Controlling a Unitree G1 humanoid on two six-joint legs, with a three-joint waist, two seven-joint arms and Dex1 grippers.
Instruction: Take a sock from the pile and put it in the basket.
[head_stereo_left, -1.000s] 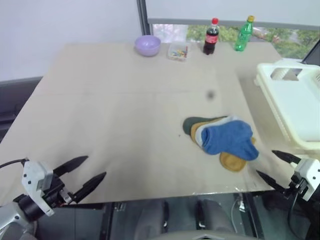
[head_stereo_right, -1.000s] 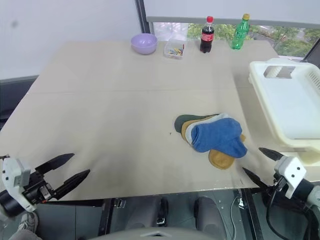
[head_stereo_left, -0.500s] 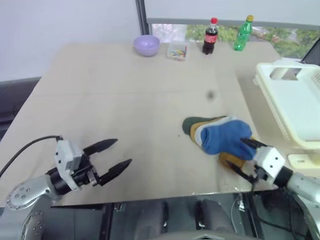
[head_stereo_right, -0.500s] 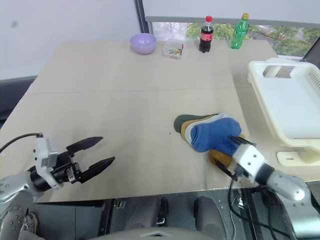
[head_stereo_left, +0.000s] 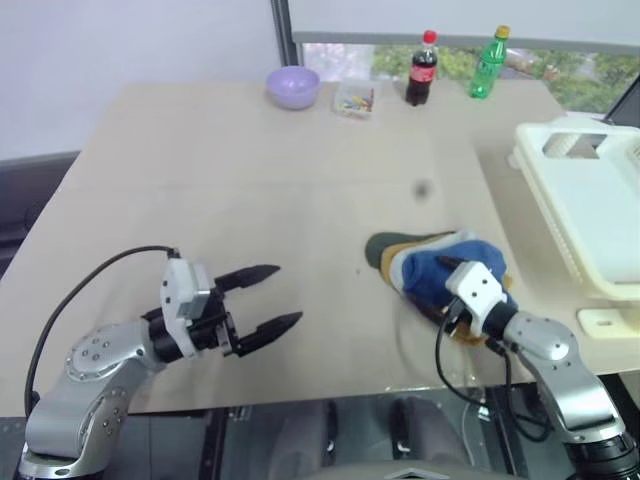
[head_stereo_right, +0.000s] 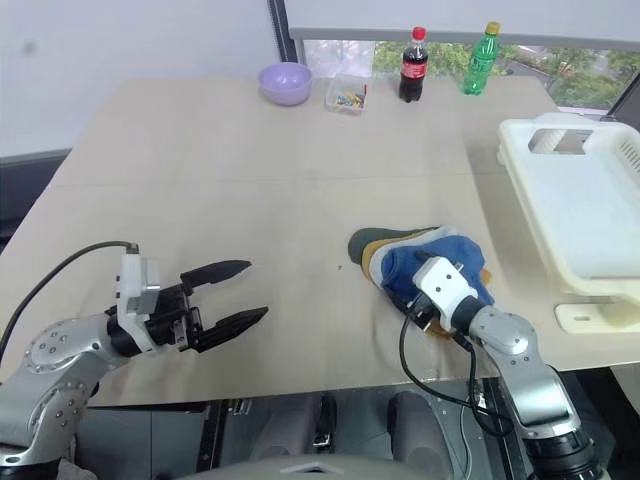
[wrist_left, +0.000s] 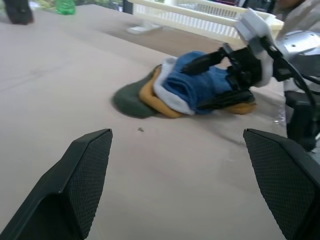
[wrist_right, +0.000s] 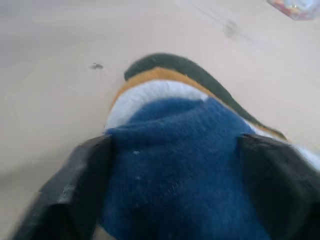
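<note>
On the left of the smooth tan table (head_stereo_left: 250, 170), the left gripper (head_stereo_left: 268, 298) hovers over bare surface, its two tapered black fingers spread wide and pointing toward the pile (head_stereo_left: 420, 262); the wrist view shows their inner pads (wrist_left: 85, 170) finely cross-hatched. At the far edge sit a rounded purple bowl (head_stereo_left: 293, 87), a small clear box (head_stereo_left: 355, 100) of coloured bits, a dark cola bottle (head_stereo_left: 420, 72) with a red cap and a green bottle (head_stereo_left: 487, 66). Right of centre lies the pile, a fan of soft overlapping socks: dark green lowest, then mustard, then light grey, with the blue knit sock (head_stereo_left: 432, 275) bunched on top. The right gripper (wrist_left: 212, 79) has one finger on each side of that sock's fuzzy fabric, the fingers part-closed around it and pressing its sides, the sock resting on the pile. Well apart, at the table's right edge, stands the basket (head_stereo_left: 590, 215), a cream rectangular plastic tub with a handle cut-out and slotted walls.
</note>
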